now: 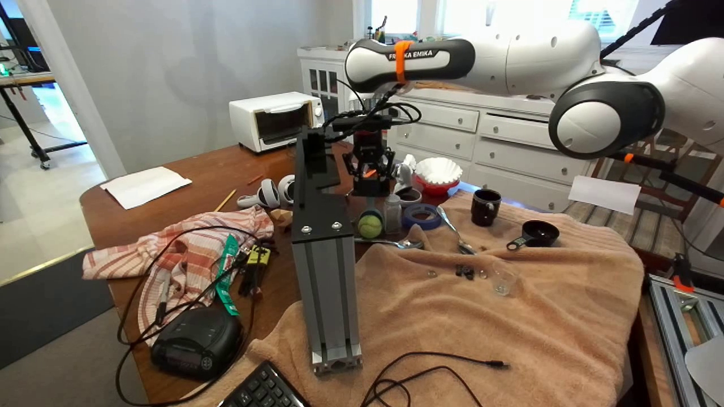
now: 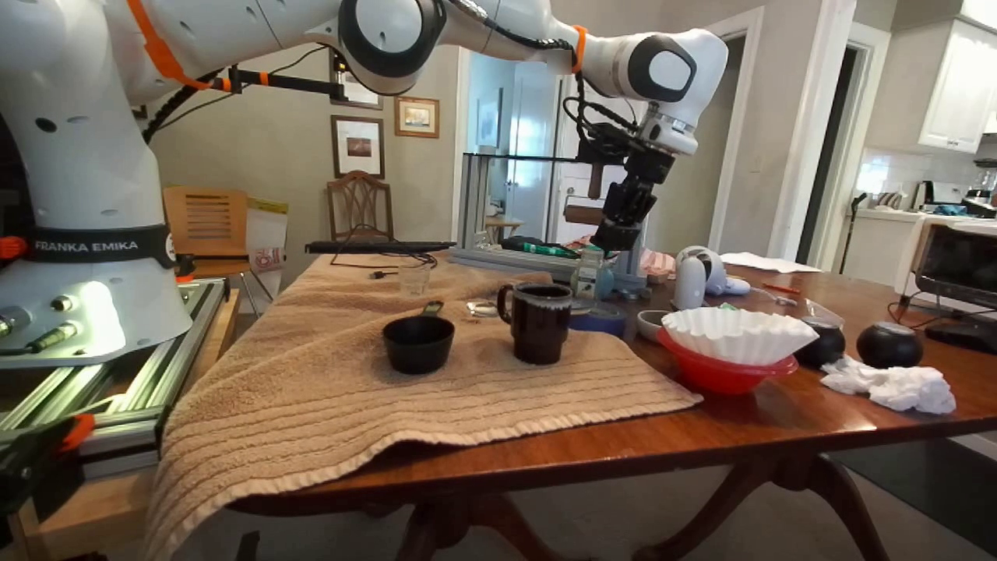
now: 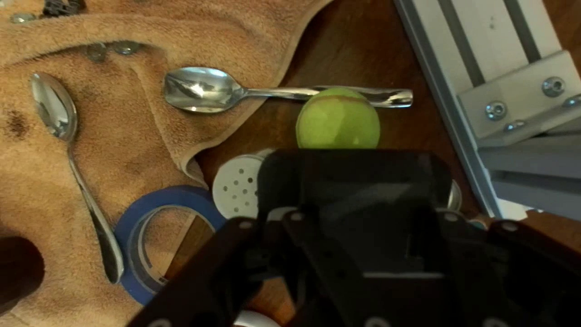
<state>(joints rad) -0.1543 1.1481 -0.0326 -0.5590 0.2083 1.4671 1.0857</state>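
There is one dark block (image 1: 370, 187), one tennis ball (image 3: 338, 119), one roll of blue tape (image 3: 168, 196), one shaker (image 3: 235, 186) and two metal spoons (image 3: 204, 90) (image 3: 56, 109). There is one dark mug (image 2: 541, 327), one black measuring cup (image 2: 418, 343), one clear tumbler (image 1: 501, 285) and one red bowl (image 2: 728, 378). There are two towels (image 1: 424, 311) (image 1: 124, 260), two white VR controllers (image 1: 270, 192) (image 1: 287, 190), one keyboard (image 1: 263, 390) and one toaster oven (image 1: 277, 118). The small glass beads (image 3: 96, 52) are too unclear to count.

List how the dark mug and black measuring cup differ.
The mug stands taller; the measuring cup is shallower. The mug has a loop handle, the measuring cup a straight one. The mug's rim has pale mottling; the measuring cup's is plain. Both are dark and stand upright on the towel.
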